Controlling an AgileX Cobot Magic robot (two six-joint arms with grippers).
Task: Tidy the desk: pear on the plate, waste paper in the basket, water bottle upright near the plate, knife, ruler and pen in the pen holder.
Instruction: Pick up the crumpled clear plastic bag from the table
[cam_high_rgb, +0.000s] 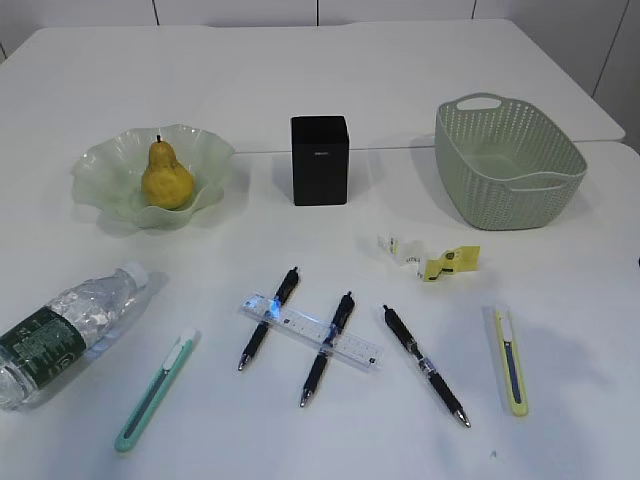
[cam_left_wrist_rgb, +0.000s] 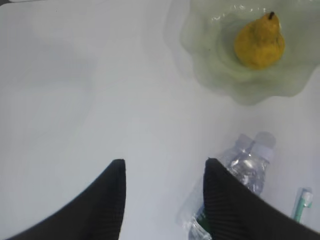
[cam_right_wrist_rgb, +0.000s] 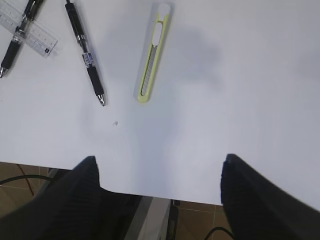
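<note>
The yellow pear (cam_high_rgb: 167, 178) sits in the wavy glass plate (cam_high_rgb: 210, 150). At the front left the water bottle (cam_high_rgb: 62, 330) lies on its side. Three pens (cam_high_rgb: 268, 318) and a clear ruler (cam_high_rgb: 345, 342) lie in the middle, with a teal knife (cam_high_rgb: 155, 390) to their left and a yellow-green knife (cam_high_rgb: 512, 362) to their right. Waste paper (cam_high_rgb: 450, 262) lies in front of the basket (cam_high_rgb: 500, 180). The black pen holder (cam_high_rgb: 320, 160) stands at centre back. My left gripper (cam_left_wrist_rgb: 164, 167) hangs open and empty beside the bottle (cam_left_wrist_rgb: 247, 160). Over the table's front edge, my right gripper (cam_right_wrist_rgb: 160, 160) is wide open.
Neither arm shows in the exterior view. In the right wrist view the yellow-green knife (cam_right_wrist_rgb: 152, 60), two pens (cam_right_wrist_rgb: 86, 55) and the ruler's end (cam_right_wrist_rgb: 30, 32) lie ahead of the jaws. The floor shows below the table edge (cam_right_wrist_rgb: 165, 192).
</note>
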